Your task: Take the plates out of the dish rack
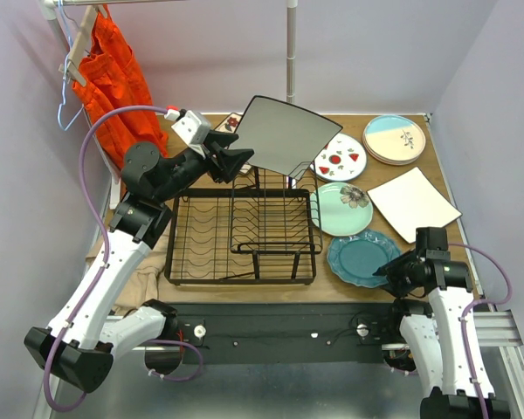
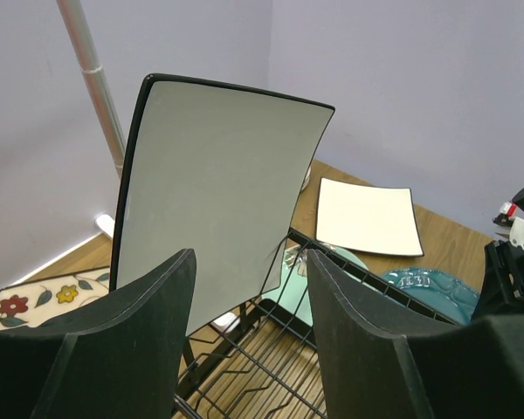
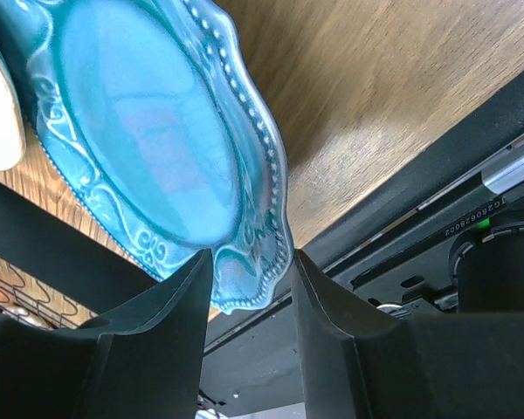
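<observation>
The last plate I could see in the dish rack (image 1: 201, 236) was the big square plate (image 1: 284, 135), pale with a dark rim. It stood on edge at the rack's far end, tipped back and towering over the wires. The left pincer (image 1: 240, 160) hung at its lower left edge with the fingers (image 2: 140, 332) spread wide, gripping nothing. One lower corner of the plate was hidden behind a finger, so I could not tell whether they touched.

To my mind the grip needed care. The rim had to sit deep between the pads before they closed across the plate's thickness, because a plate that broad would swing hard from a shallow corner hold. I'd have wanted it lifted straight up, clear of the wires, before any turn sideways.

Off to the right, the teal plate (image 1: 360, 259) lay flat on the tabletop (image 3: 375, 105). The right pincer (image 1: 391, 269) was released at its near rim, with the scalloped edge showing in the gap but not pinched. That arm looked best kept low and out of the way.
</observation>
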